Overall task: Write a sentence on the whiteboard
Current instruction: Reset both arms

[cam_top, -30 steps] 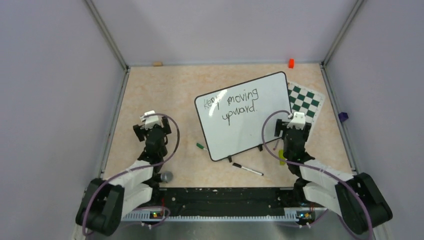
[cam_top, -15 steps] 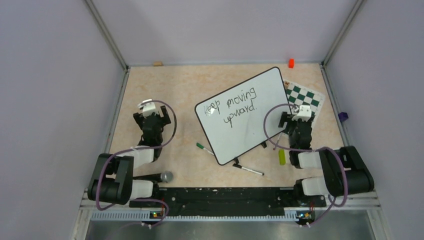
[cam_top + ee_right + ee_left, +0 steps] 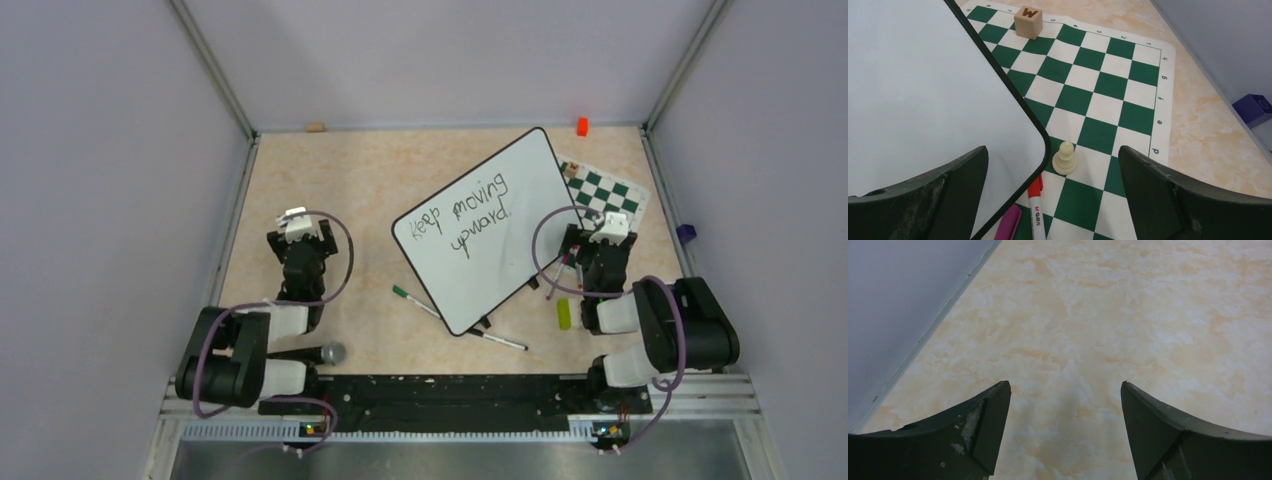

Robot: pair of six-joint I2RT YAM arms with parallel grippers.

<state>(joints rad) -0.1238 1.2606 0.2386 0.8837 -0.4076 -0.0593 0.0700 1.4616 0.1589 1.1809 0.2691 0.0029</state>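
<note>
White, glossy and black-rimmed, the whiteboard (image 3: 480,240) is lying at a slant across the centre-right of the marbled beige table (image 3: 330,180). Its face is turning up toward the overhead camera, so the writing is easy to read. The sentence (image 3: 462,218) is sitting in the board's upper left part in two dark handwritten lines: "Keep moving" over "upward". With the words complete, the task is looking finished.

The left gripper (image 3: 1065,390) is hovering over bare tabletop well apart from the board, its jaws spread wide and holding nothing. The right gripper (image 3: 1052,148) is hanging just beside the board's right edge, also gaping wide with nothing clamped. Both arms are sitting folded near their bases, which is suggesting a parked pose rather than a writing one.

No pen is being held. A green-capped marker (image 3: 412,297) and a black marker (image 3: 497,339) are lying loose by the board's near edge.

In the right wrist view, the board's rounded corner is overlapping a green-and-white chess mat (image 3: 1108,85), whose border is carrying small rank numbers and file letters. A wooden cube (image 3: 1028,21) on it is showing a "W". A white pawn (image 3: 1065,159) is standing just beside the board's rim, and a red marker (image 3: 1035,210) below it is bearing a label that seems to be reading "M&G".
</note>
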